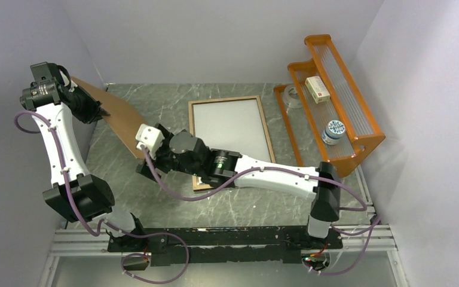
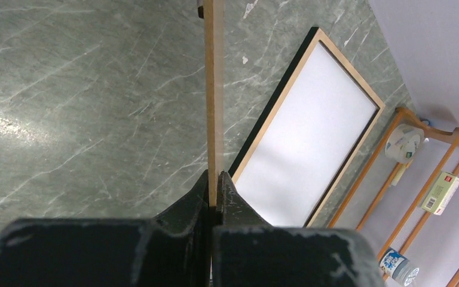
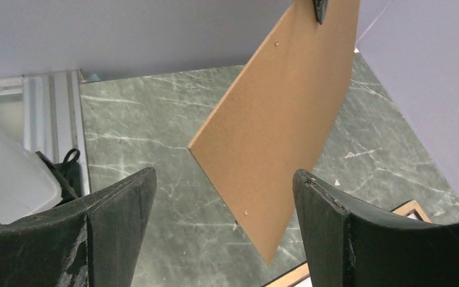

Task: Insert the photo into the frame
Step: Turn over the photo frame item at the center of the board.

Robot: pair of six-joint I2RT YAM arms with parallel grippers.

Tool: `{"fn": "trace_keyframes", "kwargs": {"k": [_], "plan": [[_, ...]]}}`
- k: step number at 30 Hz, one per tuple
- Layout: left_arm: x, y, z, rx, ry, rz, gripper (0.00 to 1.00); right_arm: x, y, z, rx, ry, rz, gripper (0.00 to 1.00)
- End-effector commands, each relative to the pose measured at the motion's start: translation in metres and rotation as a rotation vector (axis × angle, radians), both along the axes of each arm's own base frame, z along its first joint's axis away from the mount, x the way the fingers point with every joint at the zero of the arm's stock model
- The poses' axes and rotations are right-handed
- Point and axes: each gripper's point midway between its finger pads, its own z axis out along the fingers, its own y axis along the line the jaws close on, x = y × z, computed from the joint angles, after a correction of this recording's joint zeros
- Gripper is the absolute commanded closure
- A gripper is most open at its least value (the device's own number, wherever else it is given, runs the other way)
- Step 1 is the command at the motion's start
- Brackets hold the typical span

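The left end effector [image 2: 215, 179] is clamped shut on one edge of a flat, solid brown rectangular backing board [image 1: 116, 110]. It holds the board in the air, tilted, with the long axis running down from the grip toward the right end effector [image 3: 224, 179]. That one stands wide open and empty. In its wrist view the board's lower corner hangs ahead of it, in line with the gap between its fingers, though whether the corner sits inside them cannot be told. The large rectangular frame [image 1: 225, 98], thin light-brown wood back upward, lies flat on the grey-green marbled table [image 1: 245, 203]. It is off to the right of the right end effector and well apart from the left one, its long axis pointing away from the arm bases. Inside its border lies the photo [image 1: 230, 128], showing only a plain white back, so it appears face down and already seated. If so, the board probably has to swing rightward, flatten, and line its long axis up with the frame's. The right end effector is nearer both the board's free corner and the frame.
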Motion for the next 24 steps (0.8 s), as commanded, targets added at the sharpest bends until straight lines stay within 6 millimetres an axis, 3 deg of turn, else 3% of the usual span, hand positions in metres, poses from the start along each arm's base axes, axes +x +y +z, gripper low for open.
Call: {"fn": "trace_keyframes", "kwargs": {"k": [1, 7, 17, 19, 21, 24], "plan": [[0.003, -0.008, 0.025, -0.022, -0.082, 0.006, 0.97, 0.012, 0.019, 0.005, 0.017, -0.089, -0.068, 0.16], [0.002, -0.01, 0.031, -0.033, -0.09, 0.01, 0.98, 0.039, 0.022, -0.005, 0.003, -0.16, -0.22, 0.36], [0.003, -0.018, 0.035, -0.075, -0.112, -0.007, 0.98, 0.058, 0.022, -0.004, 0.024, -0.244, -0.324, 1.0], [0.004, -0.019, 0.035, -0.081, -0.12, -0.012, 0.97, 0.057, 0.021, 0.002, 0.036, -0.252, -0.322, 1.0], [0.006, -0.022, 0.036, -0.093, -0.128, -0.021, 0.88, 0.057, 0.018, 0.007, 0.055, -0.262, -0.32, 1.0], [0.008, -0.023, 0.038, -0.102, -0.149, -0.029, 0.55, 0.054, 0.013, 0.02, 0.106, -0.272, -0.314, 1.0]]}}
